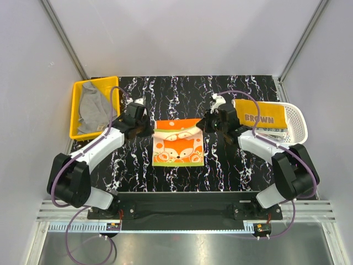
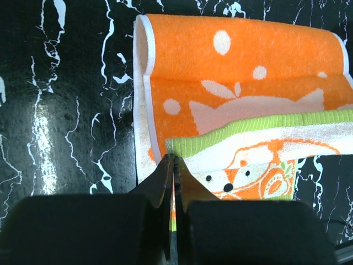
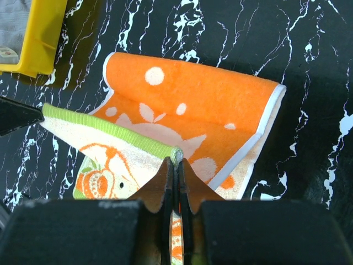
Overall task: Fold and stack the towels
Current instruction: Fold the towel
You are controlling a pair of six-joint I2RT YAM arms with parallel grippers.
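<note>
Left pincer (image 1: 144, 128) and right pincer (image 1: 204, 125) are each pinching a corner of the orange fox towel (image 1: 177, 148), lying midway on the tabletop (image 1: 231, 94); their tips are blurring into the dark arms. From the left wrist, clenched jaws are gripping its green hem (image 2: 265, 128), towel running off-frame rightward. From the right wrist, that hem is sitting clamped over white-spotted orange cloth.

Orange fox towel (image 1: 177, 144) at centre, partly folded, one green hem raised above the orange fold. Grey towel (image 1: 94, 113) crumpled far left; lettered towel (image 1: 259, 117) folded far right.
</note>
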